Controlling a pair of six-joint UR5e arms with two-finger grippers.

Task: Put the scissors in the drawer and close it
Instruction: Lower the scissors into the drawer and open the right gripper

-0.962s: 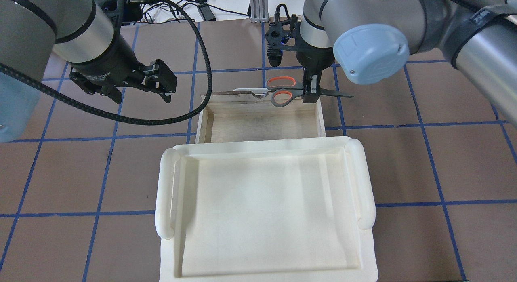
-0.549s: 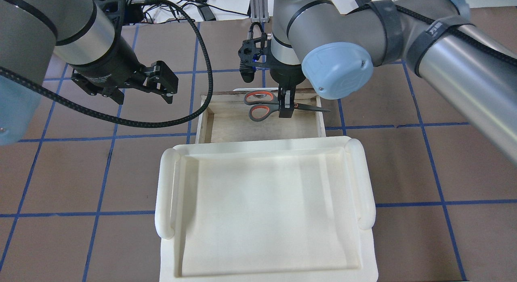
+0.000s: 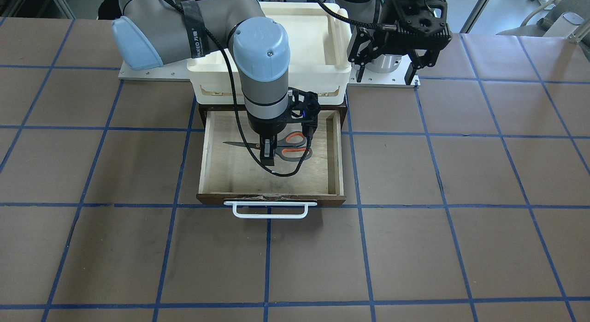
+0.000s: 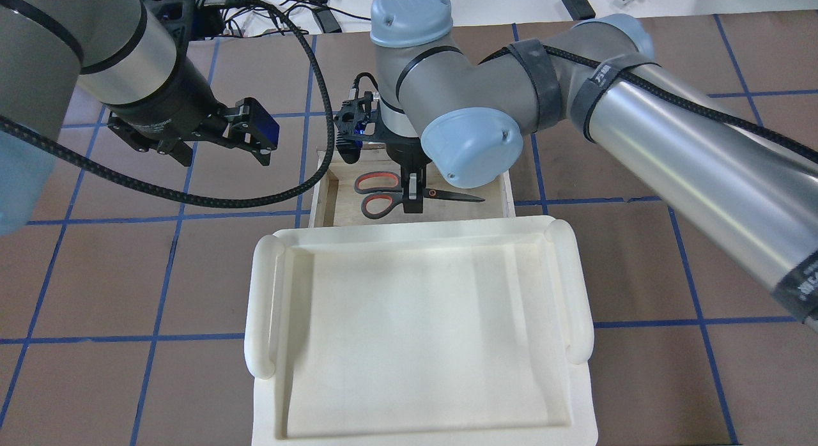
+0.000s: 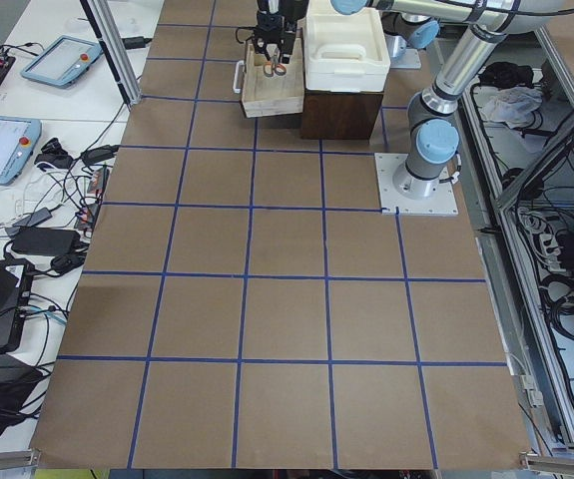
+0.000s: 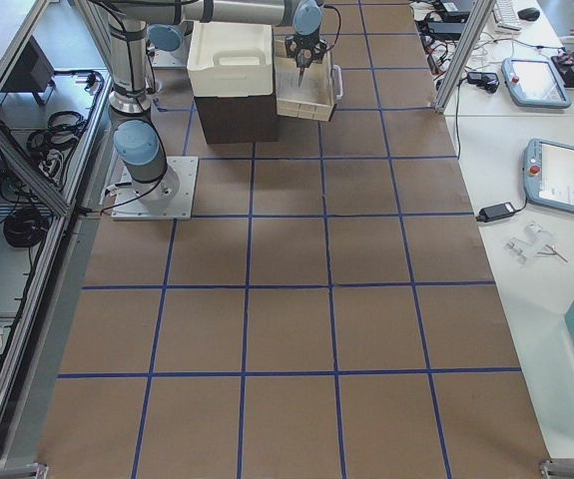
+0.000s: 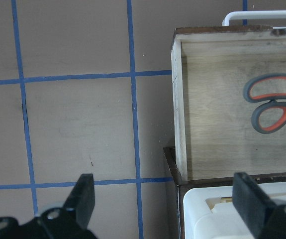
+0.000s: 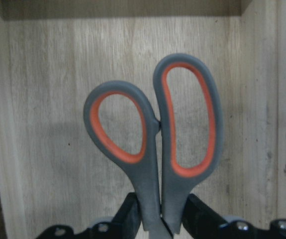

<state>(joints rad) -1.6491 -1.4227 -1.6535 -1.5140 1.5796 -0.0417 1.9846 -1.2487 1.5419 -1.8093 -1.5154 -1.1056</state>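
**Front view:** R gripper point(image 3: 267, 155) is pinching the scissors point(image 3: 295, 146) near the pivot, high over the open drawer point(image 3: 230, 176). Blades are pointing to 9 o'clock; handle bar point(image 3: 270, 210) is at 6.

**Overhead:** L gripper point(image 4: 259, 134) is hovering at 9 o'clock of the drawer, well apart.

**L wrist cam:** its fingers point(image 7: 83, 199) are standing spread, empty.

**R wrist cam:** jaws are clamping both shanks.

**Progress (est.):** scissors are above the drawer but not let go; release and closing are remaining.

**Count:** 1 scissors, 1 drawer, 1 white bin point(image 4: 259, 318), 2 grippers.
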